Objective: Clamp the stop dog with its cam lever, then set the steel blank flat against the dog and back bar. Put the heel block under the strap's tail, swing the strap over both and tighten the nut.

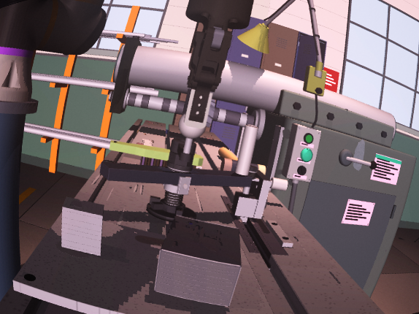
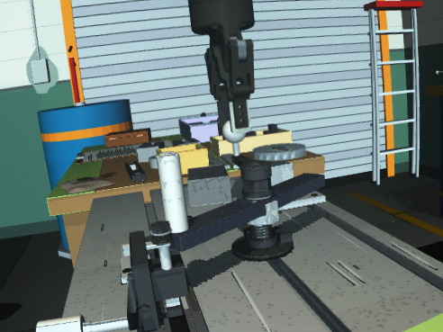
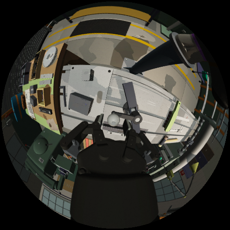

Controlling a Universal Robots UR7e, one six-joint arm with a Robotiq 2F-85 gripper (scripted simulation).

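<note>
On the machine table the dark strap (image 1: 175, 176) (image 2: 252, 211) sits level on its spring stud (image 1: 173, 199), with the black nut (image 1: 181, 157) (image 2: 255, 179) on top and a handle rising from it to a pale ball knob (image 1: 191, 128) (image 2: 233, 132) (image 3: 113, 119). My gripper (image 1: 197, 115) (image 2: 236, 123) (image 3: 113, 120) hangs straight down around that knob, open and holding nothing. The steel blank (image 1: 199, 264) (image 2: 208, 185) (image 3: 80, 103) lies flat on the table, apart from the strap. The smaller heel block (image 1: 82, 229) stands near the table's corner. The stop dog (image 1: 252, 204) (image 2: 155, 276) sits in its slot with its white cam lever (image 1: 246, 148) (image 2: 172, 191) upright.
The grey milling machine body (image 1: 339, 182) with its button panel (image 1: 304, 153) and overarm (image 1: 204, 78) rises beside the table. A workbench (image 2: 135, 166) with trays and a gear stands behind, by a blue drum (image 2: 81, 130). A green plate (image 1: 146, 150) lies farther along the table.
</note>
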